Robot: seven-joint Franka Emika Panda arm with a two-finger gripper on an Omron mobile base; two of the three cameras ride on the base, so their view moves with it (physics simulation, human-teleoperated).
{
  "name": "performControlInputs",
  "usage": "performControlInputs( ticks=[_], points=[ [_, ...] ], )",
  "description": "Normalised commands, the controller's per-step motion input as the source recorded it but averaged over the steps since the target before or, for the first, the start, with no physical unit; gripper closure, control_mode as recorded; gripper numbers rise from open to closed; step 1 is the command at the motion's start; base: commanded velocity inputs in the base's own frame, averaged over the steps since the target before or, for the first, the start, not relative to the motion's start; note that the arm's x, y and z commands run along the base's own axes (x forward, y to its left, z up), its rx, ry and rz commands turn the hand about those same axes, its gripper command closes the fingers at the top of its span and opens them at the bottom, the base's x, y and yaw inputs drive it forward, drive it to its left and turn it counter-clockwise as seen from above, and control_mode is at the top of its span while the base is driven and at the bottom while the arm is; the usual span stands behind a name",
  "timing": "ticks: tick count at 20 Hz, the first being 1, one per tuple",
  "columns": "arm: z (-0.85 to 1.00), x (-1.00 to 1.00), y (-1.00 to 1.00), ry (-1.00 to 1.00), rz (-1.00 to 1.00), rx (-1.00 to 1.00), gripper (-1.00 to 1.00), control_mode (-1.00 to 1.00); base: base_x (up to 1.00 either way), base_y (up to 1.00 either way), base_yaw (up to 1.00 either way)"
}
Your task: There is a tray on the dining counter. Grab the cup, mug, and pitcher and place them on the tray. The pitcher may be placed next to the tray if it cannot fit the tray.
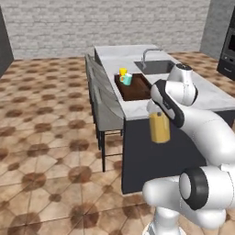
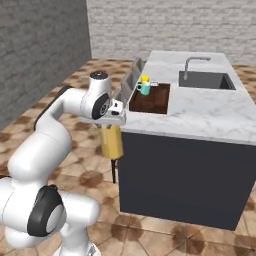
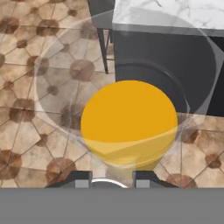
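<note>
Held item: tall clear glass pitcher point(image 1: 159, 127) w/ amber-orange fill hung upright under the two-finger gripper point(image 1: 157, 111), off the near end of the counter, above the tiled floor point(image 1: 50, 151), lower than the countertop.
Gripper state: jaws partly closed, clamped on the pitcher's rim; hand view looked straight down into the amber contents point(image 3: 129, 120), fingertips point(image 3: 79, 178) at the near edge.
Tray: dark brown wooden rectangular tray point(image 1: 137, 92) w/ low rim sat on the white marble dining counter point(image 1: 206, 94), near its stool-side edge, beside the steel sink point(image 1: 156, 67).
Already placed: small bright yellow cup point(image 1: 122, 72) and small teal mug point(image 1: 126, 79) stood close together at the tray's far end; touching or not, couldn't tell.
Free space: near part of tray looked bare, prob. enough for the pitcher base.
Step in hand: carrying pitcher to tray – last of three items, so task looked nearly done.
How to do it well: lift first so the base cleared the counter edge and tray rim, then move across; keep it vertical, slow, no swing. Lower onto the bare near part, well apart from cup and mug. If fit looked tight, set it on the marble just beside the tray.
Risk: rim-only grip, tall heavy body – could slip or tip on a jolt; release only once the base was flat.
</note>
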Motion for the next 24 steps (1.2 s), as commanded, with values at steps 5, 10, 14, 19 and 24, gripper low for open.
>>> performControlInputs(
  ticks=[5, 10, 14, 19, 24],
  points=[
    [0.0, 0.0, 0.0, 0.0, 0.0, 0.0, 1.0, 1.0, 0.65, 0.0, 0.0],
    [0.0, 0.0, 0.0, 0.0, 0.0, 0.0, 1.0, 1.0, 0.5, -0.03, 0.0],
    [0.0, 0.0, 0.0, 0.0, 0.0, 0.0, 1.0, 1.0, 0.45, -0.08, 0.0],
    [0.0, 0.0, 0.0, 0.0, 0.0, 0.0, 1.0, 1.0, 0.35, -0.1, 0.0],
    [0.0, 0.0, 0.0, 0.0, 0.0, 0.0, 1.0, 1.0, 0.3, -0.16, 0.0]
  ],
)
